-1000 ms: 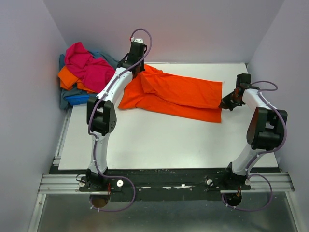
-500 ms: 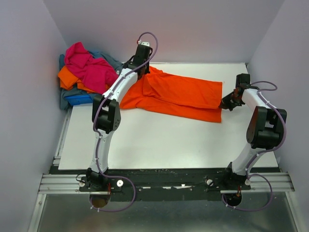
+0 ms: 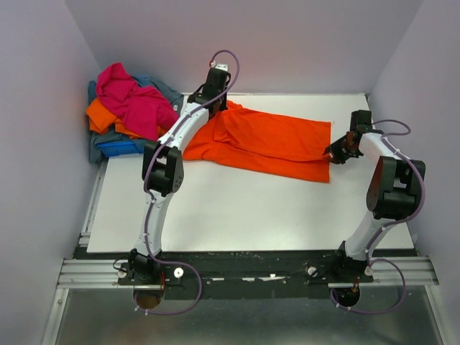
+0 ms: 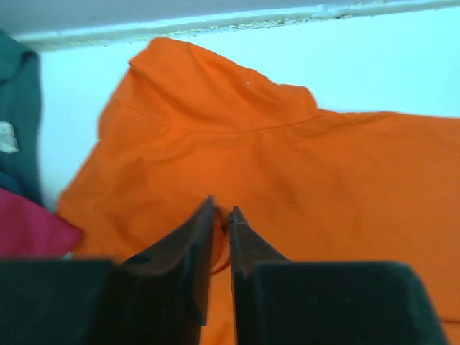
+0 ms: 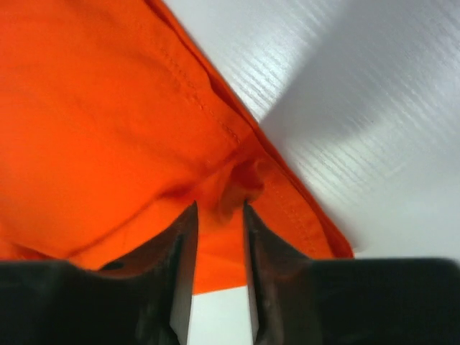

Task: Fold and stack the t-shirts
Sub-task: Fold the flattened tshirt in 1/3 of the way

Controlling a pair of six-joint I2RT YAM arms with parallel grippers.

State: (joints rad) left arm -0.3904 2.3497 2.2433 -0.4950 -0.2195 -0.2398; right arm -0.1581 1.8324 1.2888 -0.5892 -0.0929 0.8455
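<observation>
Overhead, one bright orange t-shirt point(image 3: 273, 140) lies spread lengthwise across the far half of the white tabletop point(image 3: 251, 208). Two robot arms reach to it, one at each end. The left fingers point(image 4: 190, 251), at its far left end, are almost pressed together over the cloth; whether they pinch it cannot be told. The right fingers point(image 5: 180, 251), at the right hem, stand slightly spread, a small pucker of orange fabric between their tips. In the far left corner, a heap point(image 3: 126, 115) shows four more shirts: magenta, orange, royal blue, grey-blue.

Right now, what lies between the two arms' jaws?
The orange t-shirt, stretched across the white table from one to the other; the top view shows it.
</observation>
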